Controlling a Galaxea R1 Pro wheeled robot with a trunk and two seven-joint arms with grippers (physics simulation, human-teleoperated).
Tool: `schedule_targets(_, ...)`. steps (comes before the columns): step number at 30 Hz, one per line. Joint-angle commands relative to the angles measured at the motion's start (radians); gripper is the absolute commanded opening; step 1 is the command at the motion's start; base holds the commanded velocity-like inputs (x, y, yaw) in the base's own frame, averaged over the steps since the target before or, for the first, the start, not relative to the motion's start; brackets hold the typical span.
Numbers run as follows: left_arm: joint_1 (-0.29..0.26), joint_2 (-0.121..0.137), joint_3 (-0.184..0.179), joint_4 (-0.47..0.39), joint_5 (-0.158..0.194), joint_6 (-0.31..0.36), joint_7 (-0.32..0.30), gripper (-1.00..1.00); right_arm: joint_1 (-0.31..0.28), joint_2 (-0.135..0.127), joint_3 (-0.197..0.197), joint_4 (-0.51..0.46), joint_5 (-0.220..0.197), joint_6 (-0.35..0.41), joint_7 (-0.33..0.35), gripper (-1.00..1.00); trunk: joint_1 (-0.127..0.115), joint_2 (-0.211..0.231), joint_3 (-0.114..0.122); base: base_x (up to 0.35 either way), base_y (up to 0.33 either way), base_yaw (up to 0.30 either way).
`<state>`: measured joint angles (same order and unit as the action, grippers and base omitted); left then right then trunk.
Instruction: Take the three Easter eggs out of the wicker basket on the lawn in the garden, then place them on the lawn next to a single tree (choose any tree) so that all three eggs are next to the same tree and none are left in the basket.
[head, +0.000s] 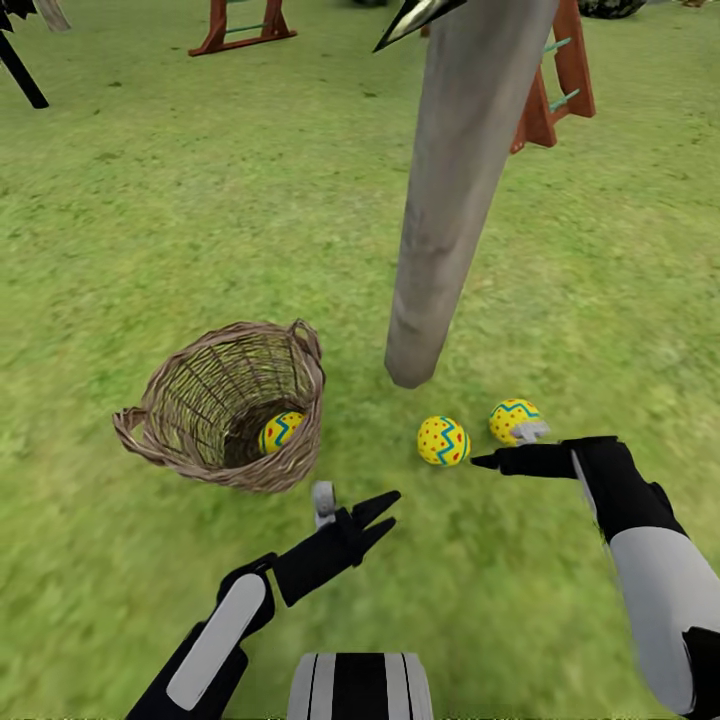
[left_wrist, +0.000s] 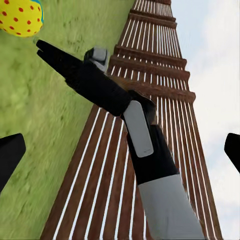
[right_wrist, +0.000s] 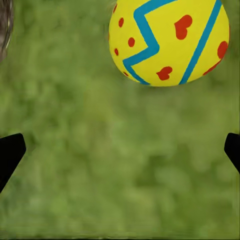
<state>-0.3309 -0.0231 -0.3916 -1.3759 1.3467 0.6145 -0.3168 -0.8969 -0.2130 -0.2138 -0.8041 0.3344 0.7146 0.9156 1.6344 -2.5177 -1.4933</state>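
Note:
The wicker basket (head: 225, 405) stands on the lawn (head: 150, 200), with one Easter egg (head: 281, 432) inside against its near wall. Two more eggs lie on the grass at the foot of the pale tree trunk (head: 450, 190). My right gripper (head: 508, 447) is open and empty just above the grass. It points at the middle egg (head: 443, 440) (right_wrist: 169, 40), and the right-hand egg (head: 513, 420) sits right beside its far finger. My left gripper (head: 355, 510) is open and empty, a little in front of the basket. In the left wrist view, the right arm (left_wrist: 100, 85) reaches toward an egg (left_wrist: 20, 17).
A wooden playset's red-brown legs (head: 555, 90) stand behind the trunk, and another frame (head: 240, 25) stands at the far back. A dark thin trunk (head: 20, 70) is at the far left. A brown slat fence (left_wrist: 150, 65) borders the lawn.

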Motion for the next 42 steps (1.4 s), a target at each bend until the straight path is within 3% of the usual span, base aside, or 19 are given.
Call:
schedule_targets(1, 0.0, 0.0, 0.001, -0.006, 0.005, 0.004, -0.002, 1.0, 0.0, -0.021, -0.025, -0.001, 0.01, 0.003, 0.061, 1.0, 0.0, 0.0, -0.001, -0.026, 0.051, 0.0)
schedule_targets(3, 0.0, -0.007, -0.001, -0.009, 0.004, 0.004, -0.007, 1.0, 0.0, -0.034, -0.135, -0.003, 0.011, 0.003, 0.117, 1.0, -0.001, 0.0, 0.007, -0.006, 0.012, 0.0)
schedule_targets(5, 0.0, -0.011, -0.002, -0.013, 0.003, 0.006, -0.008, 1.0, 0.0, -0.034, -0.163, -0.003, 0.011, 0.003, 0.127, 1.0, -0.002, 0.001, 0.015, -0.001, 0.002, 0.0)
schedule_targets(8, -0.002, -0.01, -0.001, -0.03, 0.004, 0.028, -0.008, 1.0, 0.0, -0.033, -0.169, -0.003, 0.011, 0.003, 0.13, 1.0, -0.003, 0.001, 0.026, 0.0, 0.0, 0.0)
schedule_targets(10, -0.004, -0.009, 0.006, -0.059, 0.005, 0.08, -0.008, 1.0, 0.0, -0.033, -0.17, -0.003, 0.011, 0.002, 0.13, 1.0, -0.004, 0.002, 0.034, 0.0, 0.0, 0.0)
schedule_targets(14, -0.005, -0.013, 0.037, -0.075, 0.02, 0.142, -0.008, 1.0, 0.0, -0.03, -0.17, -0.003, 0.011, -0.001, 0.13, 1.0, -0.006, 0.003, 0.05, 0.0, 0.0, 0.0)
schedule_targets(16, -0.006, -0.008, 0.043, -0.079, 0.071, 0.154, -0.008, 1.0, 0.0, -0.029, -0.17, -0.003, 0.011, -0.004, 0.129, 1.0, -0.007, 0.003, 0.057, 0.0, 0.0, 0.0)
schedule_targets(17, -0.006, -0.003, 0.044, -0.082, 0.116, 0.161, -0.007, 1.0, 0.0, -0.028, -0.17, -0.002, 0.011, -0.006, 0.129, 1.0, -0.007, 0.004, 0.061, 0.0, 0.0, 0.0)
schedule_targets(20, -0.006, 0.003, 0.046, -0.088, 0.147, 0.173, -0.007, 1.0, 0.0, -0.027, -0.17, -0.002, 0.012, -0.007, 0.127, 1.0, -0.009, 0.004, 0.073, 0.0, 0.0, 0.0)
schedule_targets(29, -0.008, 0.008, 0.048, -0.1, 0.159, 0.179, -0.022, 1.0, 0.0, -0.025, -0.17, -0.001, 0.019, -0.013, 0.118, 1.0, -0.013, 0.006, 0.108, 0.0, 0.0, 0.0)
schedule_targets(33, -0.009, 0.028, 0.048, -0.109, 0.16, 0.179, -0.067, 1.0, 0.0, -0.024, -0.17, 0.0, 0.021, -0.014, 0.116, 1.0, -0.015, 0.007, 0.123, 0.0, 0.0, 0.0)
schedule_targets(42, -0.015, 0.03, 0.048, -0.111, 0.16, 0.179, -0.092, 1.0, 0.001, -0.021, -0.168, 0.003, 0.026, -0.021, 0.103, 1.0, -0.019, 0.009, 0.158, 0.0, 0.0, 0.0)
